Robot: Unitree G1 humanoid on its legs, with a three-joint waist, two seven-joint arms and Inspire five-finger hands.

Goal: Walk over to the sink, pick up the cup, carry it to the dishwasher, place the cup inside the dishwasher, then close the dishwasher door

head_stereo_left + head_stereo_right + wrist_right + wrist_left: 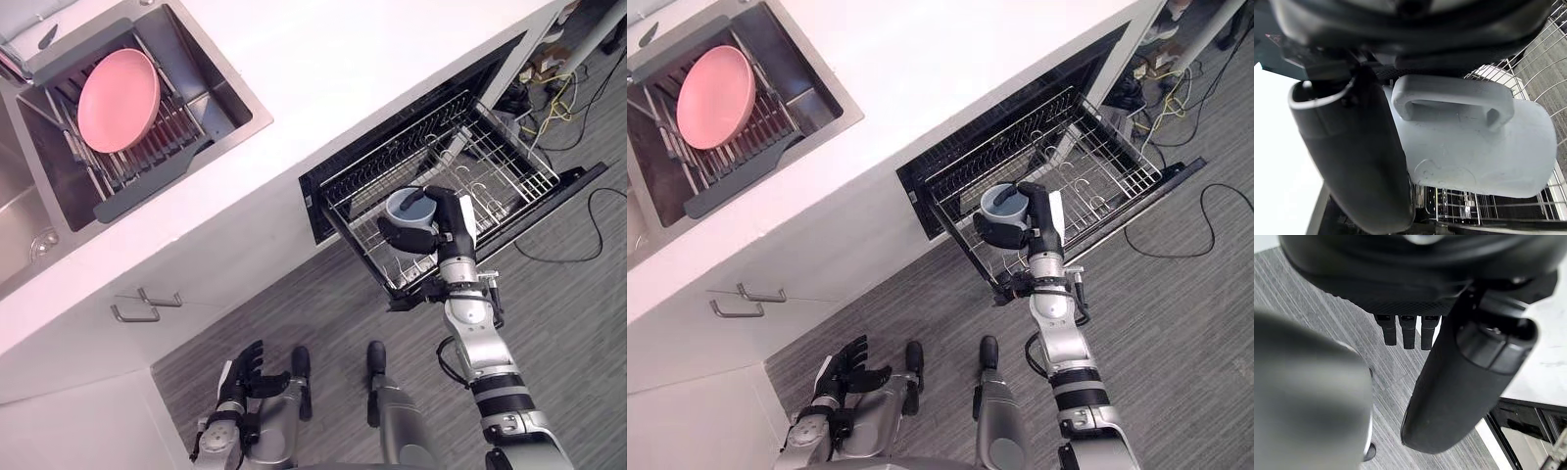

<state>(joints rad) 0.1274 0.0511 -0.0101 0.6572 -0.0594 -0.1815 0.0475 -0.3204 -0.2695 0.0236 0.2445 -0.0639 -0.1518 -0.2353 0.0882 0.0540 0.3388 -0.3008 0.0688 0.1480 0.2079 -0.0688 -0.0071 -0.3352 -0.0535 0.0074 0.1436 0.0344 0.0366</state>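
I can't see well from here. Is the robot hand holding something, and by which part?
The right robot hand grips the grey-blue cup round its side, not by its handle, over the dishwasher rack. The left robot hand holds nothing.

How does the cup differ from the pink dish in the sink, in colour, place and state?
Colour: the cup is grey-blue and the pink dish is pink. Place: the cup is at the pulled-out dishwasher rack, while the dish leans in the sink rack. State: the right hand has its fingers round the cup, but nothing holds the dish. Both are plain, single-coloured tableware.
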